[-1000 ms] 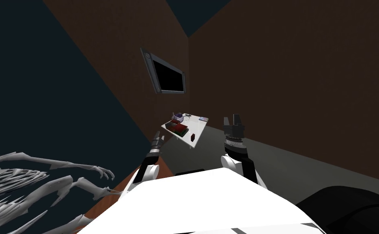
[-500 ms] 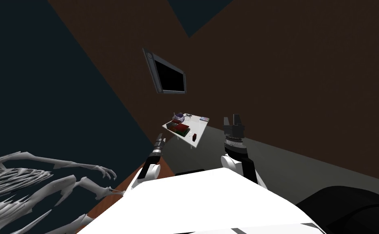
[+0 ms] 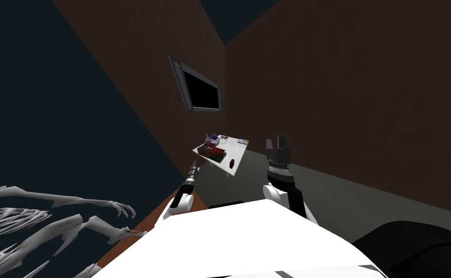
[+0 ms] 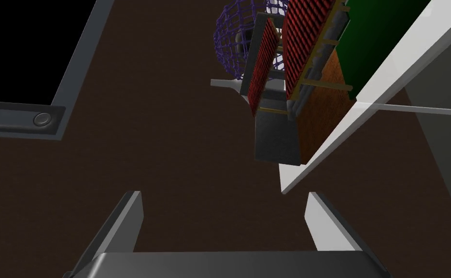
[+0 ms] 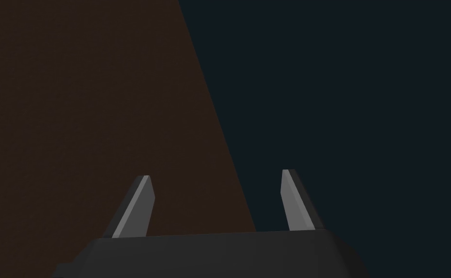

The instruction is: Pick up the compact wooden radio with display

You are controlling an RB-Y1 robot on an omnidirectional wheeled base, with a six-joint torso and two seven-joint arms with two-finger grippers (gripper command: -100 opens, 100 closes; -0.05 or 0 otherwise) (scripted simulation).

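We are holding our left gripper (image 4: 223, 195), fingers apart, short of the table (image 4: 335, 132) where the wooden radio (image 4: 322, 108) is sitting ahead, slightly rightward, far nearer than our likewise spread right gripper (image 5: 215, 176).

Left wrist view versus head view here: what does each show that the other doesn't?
Left wrist: wood side and red ribbing on the red-roofed model, the left gripper standing open. Head: the raised right gripper, the small dark radio on the white table, a grey skeleton. Both: red-roofed model, table, wall screen, purple mesh ball.
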